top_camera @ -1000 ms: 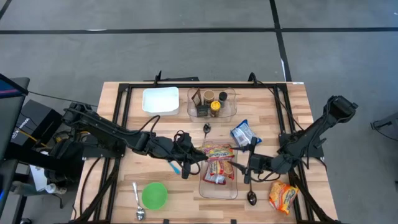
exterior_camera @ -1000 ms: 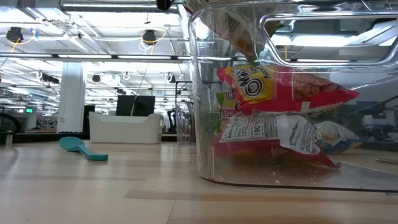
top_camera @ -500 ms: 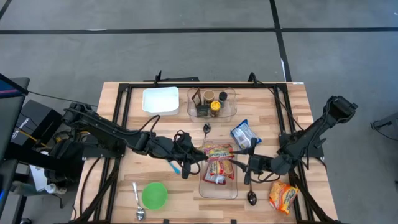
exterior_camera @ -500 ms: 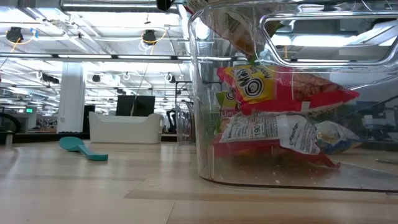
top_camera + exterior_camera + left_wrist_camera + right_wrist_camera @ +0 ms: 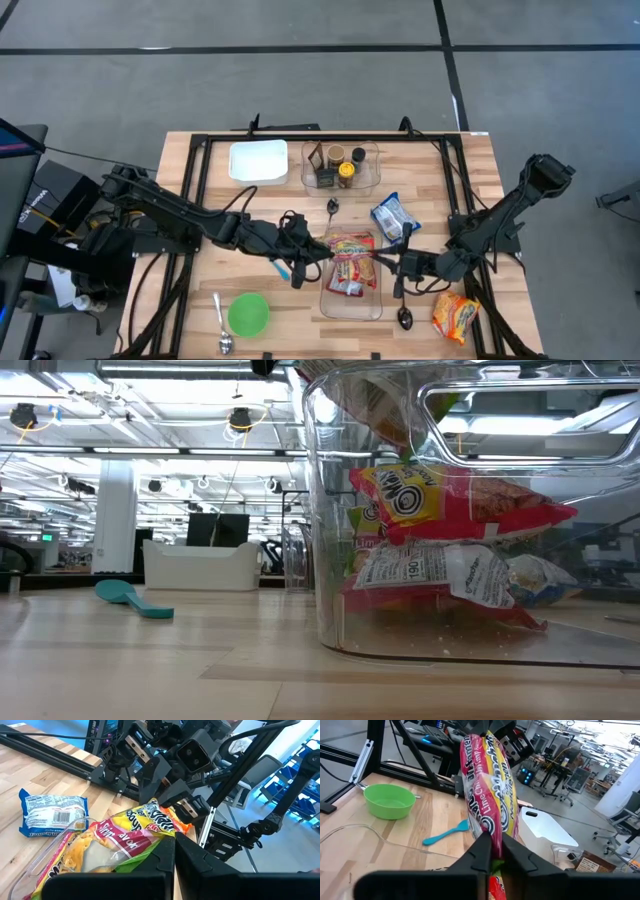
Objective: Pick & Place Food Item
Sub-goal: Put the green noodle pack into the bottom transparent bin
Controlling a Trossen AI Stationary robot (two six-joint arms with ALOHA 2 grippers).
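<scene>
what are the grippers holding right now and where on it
Both grip the same red and yellow snack bag over the clear bin. The right gripper pinches its edge between shut fingers; the left gripper holds the opposite edge.

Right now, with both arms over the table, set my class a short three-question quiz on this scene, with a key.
1. True or false: the right gripper is shut on a snack packet.
2. What lies right beside the green bowl? A a spoon; B a blue packet; C a white container.
3. Fill in: the left gripper grips the same snack packet above the clear ____.
Key: 1 true; 2 A; 3 bin.
</scene>
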